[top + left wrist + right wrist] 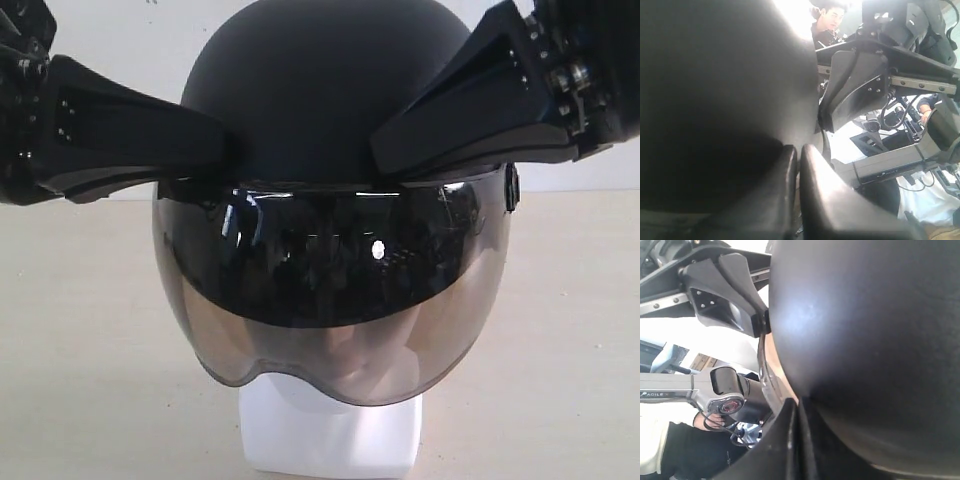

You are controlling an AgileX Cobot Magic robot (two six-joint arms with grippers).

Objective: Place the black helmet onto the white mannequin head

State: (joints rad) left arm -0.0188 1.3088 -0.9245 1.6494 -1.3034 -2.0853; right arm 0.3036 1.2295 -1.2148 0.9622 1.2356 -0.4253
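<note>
The black helmet (330, 90) sits over the white mannequin head (330, 442). Only the head's blocky neck base shows plainly; the face is a dim shape behind the smoke-tinted visor (330, 300). My left gripper (228, 150) lies against the helmet's left side just above the visor, and my right gripper (385, 150) against its right side. In the left wrist view the left gripper (798, 151) has its fingers together beside the shell (715, 100). In the right wrist view the right gripper (799, 404) is likewise shut beside the shell (865, 315). Nothing shows between either pair of fingers.
The head stands on a pale beige tabletop (80, 350) with a light wall behind. Each wrist view shows the opposite arm beyond the helmet. People and equipment appear in the background (827, 20).
</note>
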